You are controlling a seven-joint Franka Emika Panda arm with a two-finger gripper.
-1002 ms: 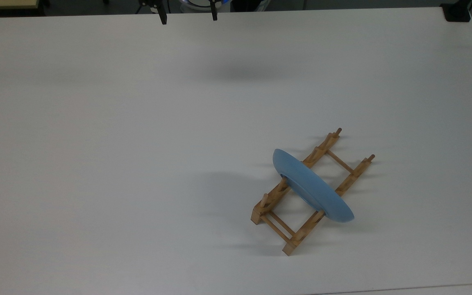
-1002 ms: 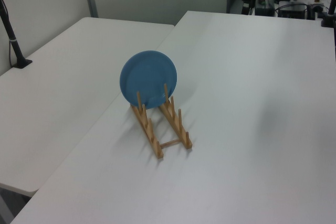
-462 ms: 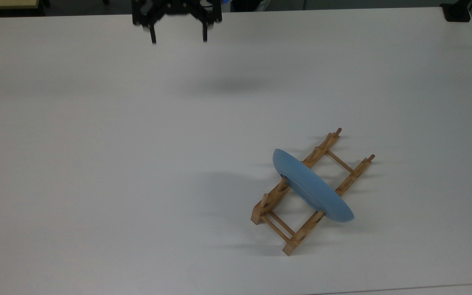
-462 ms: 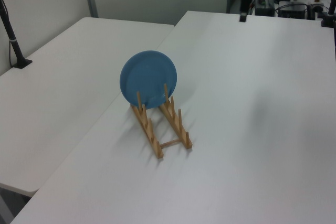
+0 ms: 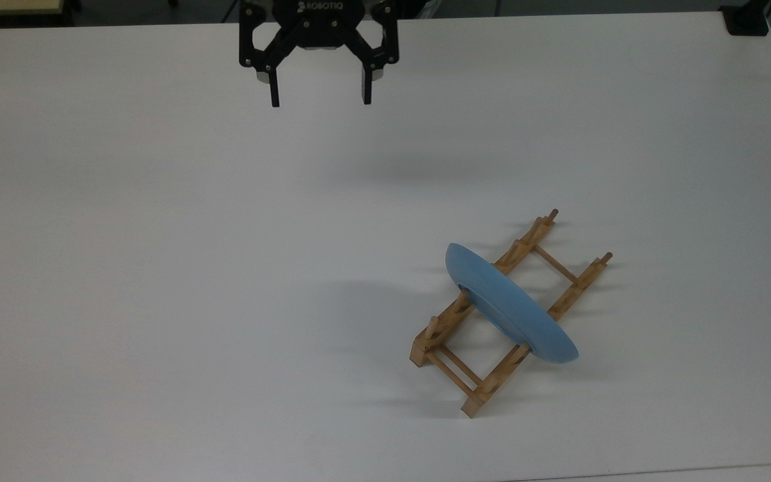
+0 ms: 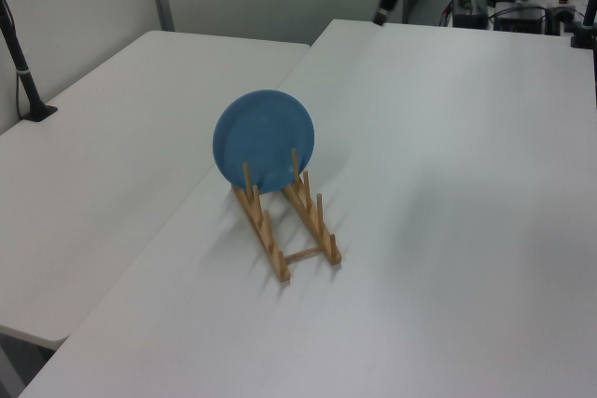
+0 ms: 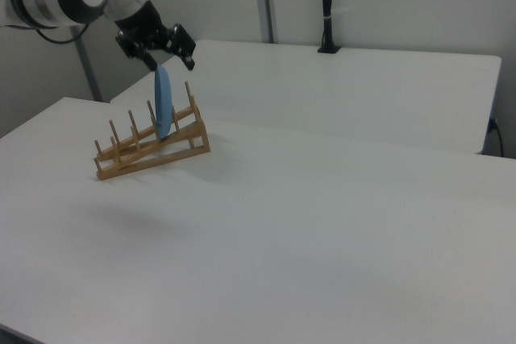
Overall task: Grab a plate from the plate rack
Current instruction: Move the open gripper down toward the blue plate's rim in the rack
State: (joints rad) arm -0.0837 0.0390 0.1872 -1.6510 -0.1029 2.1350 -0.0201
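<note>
Plate [image 5: 510, 314] stands on edge in the plate rack [image 5: 486, 335], in the lower right part of the top view, on the white table [image 5: 158, 268]. In the same view the gripper [image 5: 319, 103] is near the upper edge, up and to the left of the rack and well apart from it. Its two fingers [image 5: 274, 94] point down in the picture, spread wide with nothing between them.

From the left view, the plate [image 6: 264, 142] shows its round blue face at the far end of the rack [image 6: 284, 226], held between the upright pegs. A dark part of the gripper [image 6: 382, 14] is at the upper edge, far behind the plate.

From the right view, the plate [image 7: 162, 102] is seen edge-on, slightly tilted in the rack [image 7: 151, 149]. The gripper [image 7: 169, 60] appears just above its top edge in the picture, fingers apart and holding nothing.
</note>
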